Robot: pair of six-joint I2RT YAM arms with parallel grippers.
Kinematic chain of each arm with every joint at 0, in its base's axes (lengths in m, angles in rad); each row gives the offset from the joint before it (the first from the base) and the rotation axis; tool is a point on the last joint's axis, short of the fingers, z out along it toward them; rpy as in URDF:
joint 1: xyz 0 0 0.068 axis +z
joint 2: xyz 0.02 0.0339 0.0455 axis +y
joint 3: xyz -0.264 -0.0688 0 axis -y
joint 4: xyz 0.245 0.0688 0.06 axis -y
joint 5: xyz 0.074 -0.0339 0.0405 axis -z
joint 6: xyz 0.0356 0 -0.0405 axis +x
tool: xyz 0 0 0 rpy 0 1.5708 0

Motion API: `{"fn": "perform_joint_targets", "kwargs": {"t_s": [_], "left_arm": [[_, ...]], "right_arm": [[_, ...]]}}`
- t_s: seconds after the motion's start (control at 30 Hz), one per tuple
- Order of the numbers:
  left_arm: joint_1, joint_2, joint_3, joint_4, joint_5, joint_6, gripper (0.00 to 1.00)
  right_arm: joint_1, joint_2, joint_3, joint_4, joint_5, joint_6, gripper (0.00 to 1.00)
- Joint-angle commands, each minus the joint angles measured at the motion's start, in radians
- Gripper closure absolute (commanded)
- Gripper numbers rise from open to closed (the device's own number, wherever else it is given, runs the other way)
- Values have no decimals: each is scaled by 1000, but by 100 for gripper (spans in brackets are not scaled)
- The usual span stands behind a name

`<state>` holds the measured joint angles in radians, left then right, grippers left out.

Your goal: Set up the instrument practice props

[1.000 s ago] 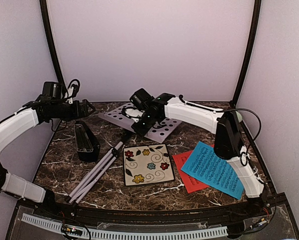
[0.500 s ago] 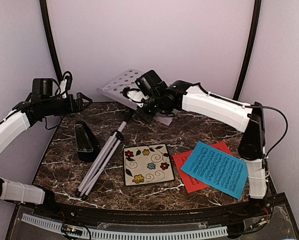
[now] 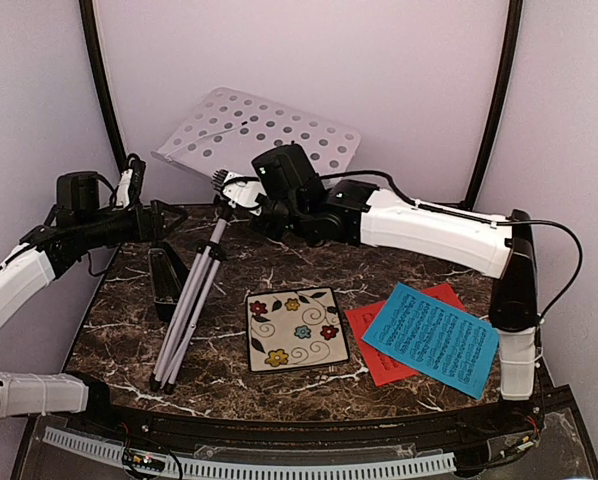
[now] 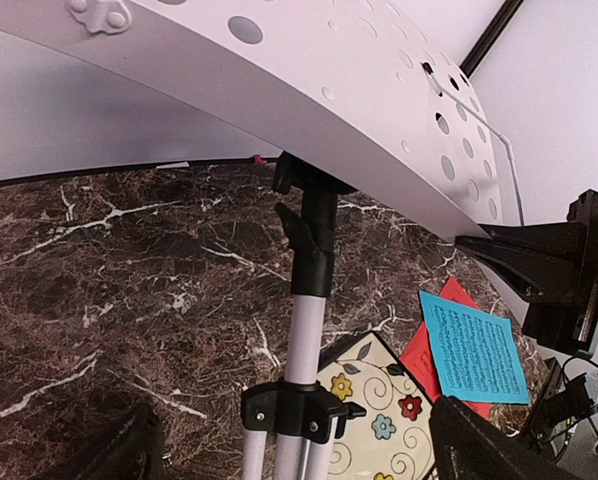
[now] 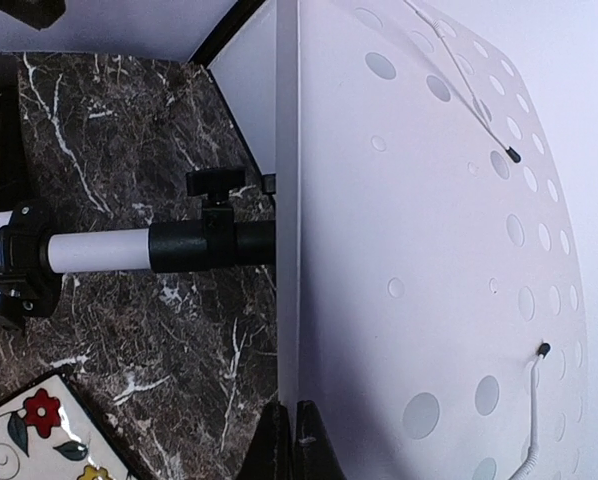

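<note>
The white perforated music stand (image 3: 259, 135) is raised on its folded tripod (image 3: 191, 305), leaning, with its feet on the table near the front left. My right gripper (image 3: 237, 192) is shut on the lower edge of the stand's plate; the right wrist view shows the right gripper (image 5: 295, 405) pinching that thin white edge. My left gripper (image 3: 171, 222) is open just left of the pole. In the left wrist view the pole (image 4: 304, 330) stands ahead between the spread fingers (image 4: 479, 450), untouched. The black metronome (image 3: 164, 280) stands behind the tripod legs. The blue sheet (image 3: 431, 338) lies over the red sheet (image 3: 371, 350).
A square floral tile (image 3: 297, 328) lies at the table's middle front, right of the tripod feet. The marble table (image 3: 279, 385) is closed in by walls at the back and sides, with black posts in the rear corners.
The right arm has lifted the stand's plate from near the table to well above it, swinging the tripod up to a lean. The left gripper has dropped slightly towards the pole.
</note>
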<state>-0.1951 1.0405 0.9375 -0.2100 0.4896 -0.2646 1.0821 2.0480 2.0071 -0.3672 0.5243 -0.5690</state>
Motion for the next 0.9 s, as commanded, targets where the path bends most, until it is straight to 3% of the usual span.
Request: {"fn": "perform_joint_targets", "kwargs": {"t_s": [0.0, 0.5, 0.87], "left_arm": [[-11, -69, -54, 116, 58, 15, 5], [-51, -144, -135, 192, 112, 70, 21], [-114, -77, -108, 302, 32, 128, 26]], "right_arm": [[11, -182, 4, 503, 177, -119, 100], [24, -315, -150, 902, 191, -296, 100], [34, -354, -171, 996, 154, -444, 100]]}}
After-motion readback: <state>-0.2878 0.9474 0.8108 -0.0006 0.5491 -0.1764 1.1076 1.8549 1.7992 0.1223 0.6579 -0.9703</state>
